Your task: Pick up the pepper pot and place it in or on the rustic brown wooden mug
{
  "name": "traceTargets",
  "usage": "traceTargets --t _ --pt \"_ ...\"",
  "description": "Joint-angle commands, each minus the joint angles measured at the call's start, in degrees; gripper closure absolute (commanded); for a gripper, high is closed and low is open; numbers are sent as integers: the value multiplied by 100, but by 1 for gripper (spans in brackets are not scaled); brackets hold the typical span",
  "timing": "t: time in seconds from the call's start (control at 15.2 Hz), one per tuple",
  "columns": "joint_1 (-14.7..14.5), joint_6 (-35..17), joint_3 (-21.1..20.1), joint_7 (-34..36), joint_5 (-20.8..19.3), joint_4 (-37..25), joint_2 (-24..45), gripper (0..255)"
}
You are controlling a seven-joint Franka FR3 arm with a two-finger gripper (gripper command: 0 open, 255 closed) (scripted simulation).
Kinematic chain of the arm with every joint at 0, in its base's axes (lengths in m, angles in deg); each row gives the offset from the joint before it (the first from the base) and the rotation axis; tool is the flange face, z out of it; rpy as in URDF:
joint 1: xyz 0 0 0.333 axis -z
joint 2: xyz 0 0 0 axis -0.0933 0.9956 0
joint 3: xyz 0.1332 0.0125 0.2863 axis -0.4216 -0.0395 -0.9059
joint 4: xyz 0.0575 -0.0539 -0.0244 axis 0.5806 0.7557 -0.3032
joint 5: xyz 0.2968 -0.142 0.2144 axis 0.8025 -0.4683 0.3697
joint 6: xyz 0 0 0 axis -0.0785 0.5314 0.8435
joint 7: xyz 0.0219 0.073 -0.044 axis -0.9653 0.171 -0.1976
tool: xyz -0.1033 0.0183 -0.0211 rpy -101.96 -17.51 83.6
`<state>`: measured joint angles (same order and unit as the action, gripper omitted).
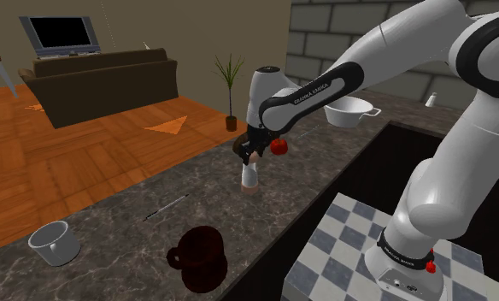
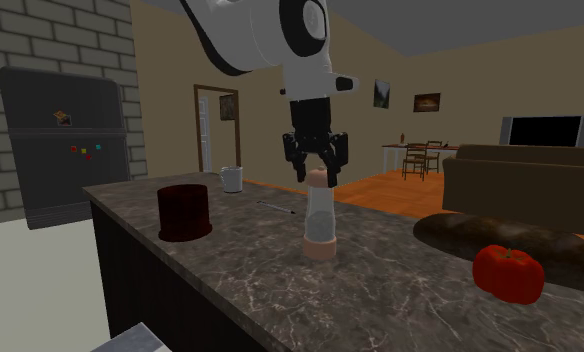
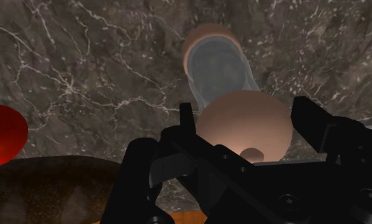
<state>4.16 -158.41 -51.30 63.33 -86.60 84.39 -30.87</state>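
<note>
The pepper pot (image 1: 249, 178) stands upright on the dark marble counter (image 1: 128, 214); it has a clear body with a tan base and a round tan cap. My gripper (image 1: 253, 154) hangs straight over it, open, with one finger on each side of the cap (image 3: 242, 127) and a thin gap on both sides. In the second exterior view the gripper (image 2: 318, 170) straddles the top of the pot (image 2: 319, 222), whose base rests on the counter. The dark brown mug (image 1: 201, 256) (image 2: 184, 212) stands apart from it, nearer the counter's front edge.
A red tomato (image 2: 507, 272) and a dark bread loaf (image 2: 525, 240) lie close beside the pot. A thin utensil (image 1: 167, 208) and a grey metal cup (image 1: 54, 244) lie past the mug. A white pot (image 1: 352, 111) sits at the back, by a dark recess (image 1: 384, 180).
</note>
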Motion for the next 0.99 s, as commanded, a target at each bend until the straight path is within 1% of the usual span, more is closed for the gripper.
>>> traceTargets --t 0.0,0.53,0.92 --pt "0 1 0 0 0 4 3 255" --pt "0 0 0 0 0 4 4 255" --pt "-6 474 8 -46 47 -243 -225 255"
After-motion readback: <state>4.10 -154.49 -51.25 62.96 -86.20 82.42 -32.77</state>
